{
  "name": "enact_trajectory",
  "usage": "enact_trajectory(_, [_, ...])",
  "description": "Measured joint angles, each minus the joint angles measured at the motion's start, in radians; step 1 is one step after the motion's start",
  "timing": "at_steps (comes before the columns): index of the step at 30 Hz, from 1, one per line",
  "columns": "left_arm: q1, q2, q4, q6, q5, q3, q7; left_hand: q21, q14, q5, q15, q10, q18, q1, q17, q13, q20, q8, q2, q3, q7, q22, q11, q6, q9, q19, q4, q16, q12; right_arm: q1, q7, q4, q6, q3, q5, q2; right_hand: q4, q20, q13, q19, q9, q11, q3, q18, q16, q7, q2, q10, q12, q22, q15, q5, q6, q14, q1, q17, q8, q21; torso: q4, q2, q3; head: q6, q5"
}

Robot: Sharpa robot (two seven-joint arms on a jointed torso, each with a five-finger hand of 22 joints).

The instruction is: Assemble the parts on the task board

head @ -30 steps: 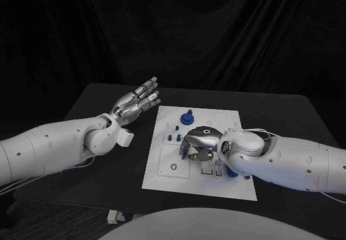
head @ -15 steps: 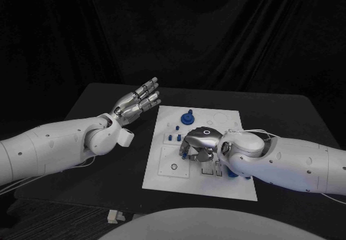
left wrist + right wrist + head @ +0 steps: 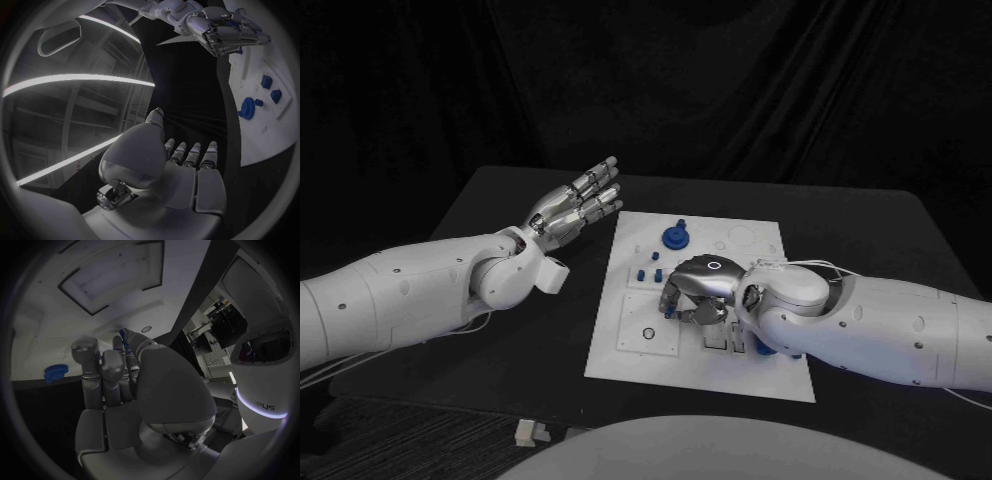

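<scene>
Task board (image 3: 625, 355) flat at mid-table (image 3: 488, 200), bare black surface all round. Round blue part (image 3: 675, 238) standing at board's far end, small blue pegs (image 3: 646, 272) just nearer. Right hand (image 3: 700, 292) low over board centre, fingers (image 3: 125, 347) curled, pinching a small blue part (image 3: 123, 335). Left hand (image 3: 574, 205) raised beside board's far-left corner, fingers straight, apart, empty.

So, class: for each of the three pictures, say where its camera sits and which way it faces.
Head view: from the robot's head, down at the white rectangular task board; both arms show.
Left wrist view: behind the raised left hand, open beside the board.
Right wrist view: behind the right hand, pinching a small blue part over the board.
Shared: the round blue part.
</scene>
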Motion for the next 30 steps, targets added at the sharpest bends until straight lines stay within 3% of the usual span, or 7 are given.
enact_trajectory(30, [-0.002, 0.006, -0.011, 0.010, 0.000, 0.000, -0.021, 0.000, -0.004, 0.023, 0.003, 0.000, 0.000, 0.004, 0.000, 0.000, 0.000, 0.004, 0.012, 0.010, 0.011, 0.000, 0.000, 0.004, 0.001, 0.000, -0.026, 0.000, 0.000, -0.002, 0.000, -0.001, 0.002, -0.002, -0.001, 0.006, 0.003, 0.004, 0.000, -0.004, 0.000, 0.000, 0.003, 0.000, -0.004, 0.000, -0.007, 0.000, -0.007, 0.001, 0.000, -0.009, 0.000, 0.000, -0.007, -0.005, 0.000, -0.009, 0.0015, -0.001, -0.0001, 0.000, 0.006])
